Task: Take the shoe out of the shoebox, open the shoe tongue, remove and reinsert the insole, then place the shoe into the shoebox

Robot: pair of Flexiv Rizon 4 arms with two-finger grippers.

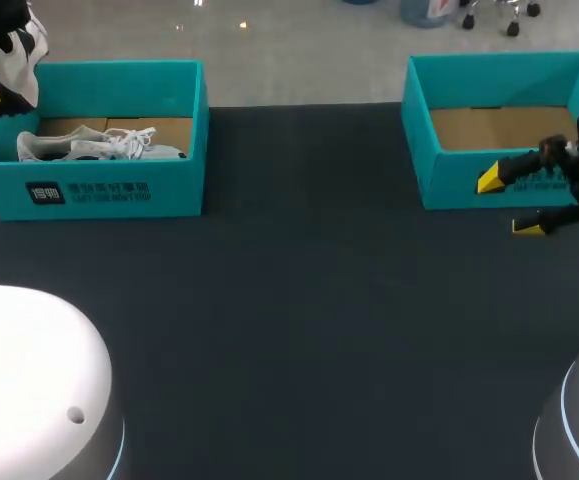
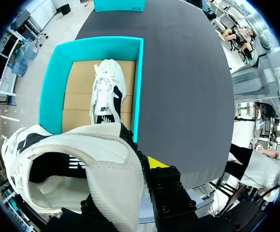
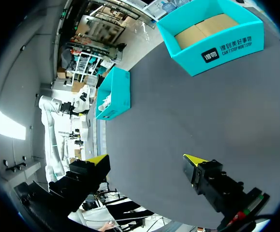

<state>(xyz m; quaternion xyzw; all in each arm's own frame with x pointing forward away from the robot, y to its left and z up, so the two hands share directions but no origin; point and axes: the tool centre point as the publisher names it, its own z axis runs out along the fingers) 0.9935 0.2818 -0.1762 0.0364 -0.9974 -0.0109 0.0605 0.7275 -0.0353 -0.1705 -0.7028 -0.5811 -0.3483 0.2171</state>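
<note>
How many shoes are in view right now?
2. One shoe lies inside the left shoebox; the other shoe is held by the left fingers, raised near that box. The right shoebox shows only cardboard.

A dark, matte table (image 1: pixel 299 330) fills most of the head view.

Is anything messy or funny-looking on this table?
Nothing is spilled or broken. One white shoe lies in the left shoebox with loose laces, and the left gripper holds a second shoe in the air.
</note>
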